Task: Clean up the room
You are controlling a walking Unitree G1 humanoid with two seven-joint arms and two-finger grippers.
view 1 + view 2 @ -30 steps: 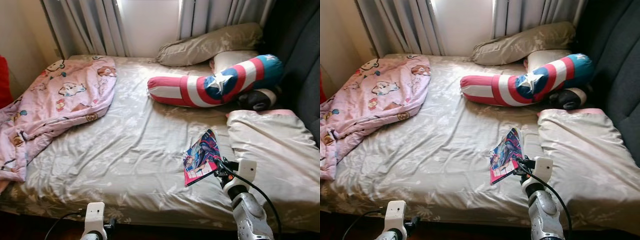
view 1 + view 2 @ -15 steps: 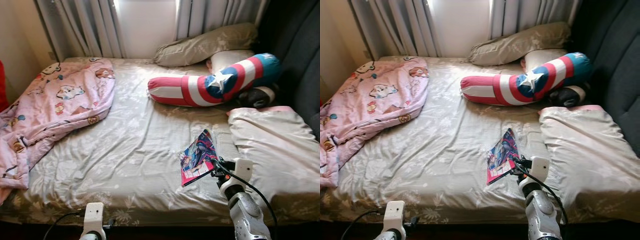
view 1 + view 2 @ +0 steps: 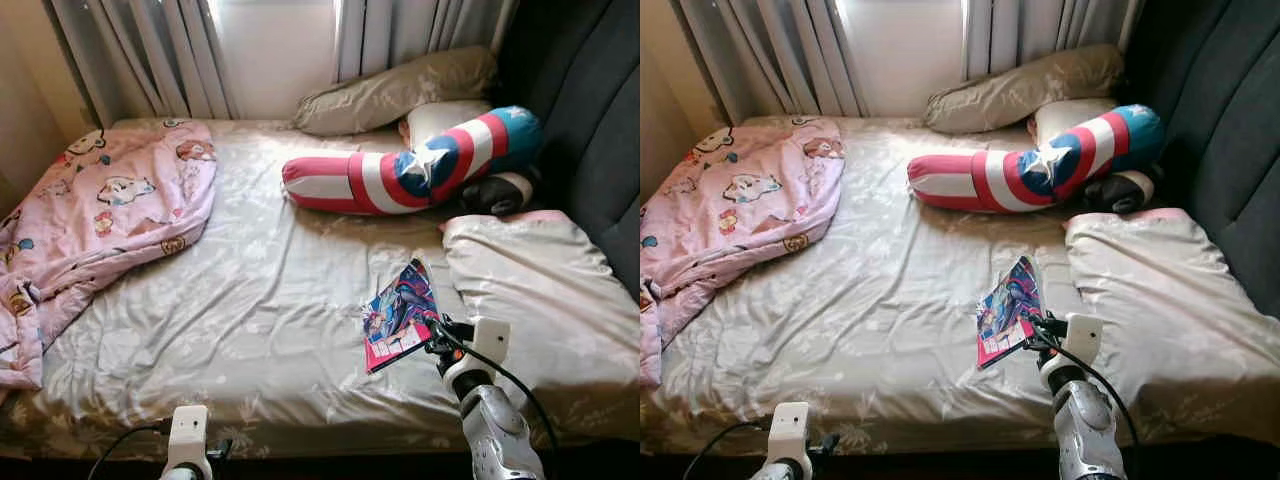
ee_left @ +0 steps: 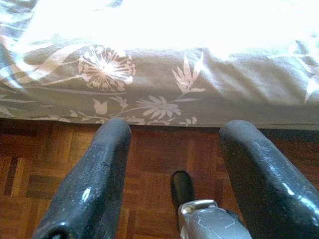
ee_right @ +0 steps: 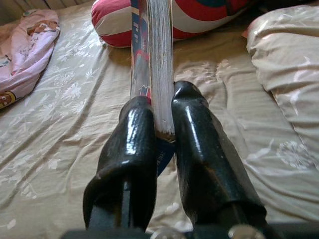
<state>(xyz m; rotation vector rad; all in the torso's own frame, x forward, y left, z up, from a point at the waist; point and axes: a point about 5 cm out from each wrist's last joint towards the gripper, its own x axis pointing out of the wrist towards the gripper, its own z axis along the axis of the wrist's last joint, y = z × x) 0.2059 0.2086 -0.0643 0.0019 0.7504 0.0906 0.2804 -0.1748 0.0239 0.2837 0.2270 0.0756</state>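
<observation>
A colourful comic book (image 3: 398,314) is held upright above the near part of the bed (image 3: 250,300). My right gripper (image 5: 158,132) is shut on the book's lower edge; its page block (image 5: 160,59) rises between the two black fingers (image 5: 199,149). My left gripper (image 4: 174,149) hangs low by the bed's front edge, open, over the wooden floor (image 4: 149,164), with nothing between its fingers.
A pink cartoon blanket (image 3: 90,220) lies bunched on the bed's left. A red, white and blue bolster (image 3: 410,170), a beige pillow (image 3: 400,90) and a dark round object (image 3: 500,192) sit at the back right. A folded beige quilt (image 3: 540,290) lies right; curtains (image 3: 150,50) hang behind.
The whole view has shifted as the camera moved a little; the bed's front edge now sits lower in the picture. The right gripper still holds the book the same way.
</observation>
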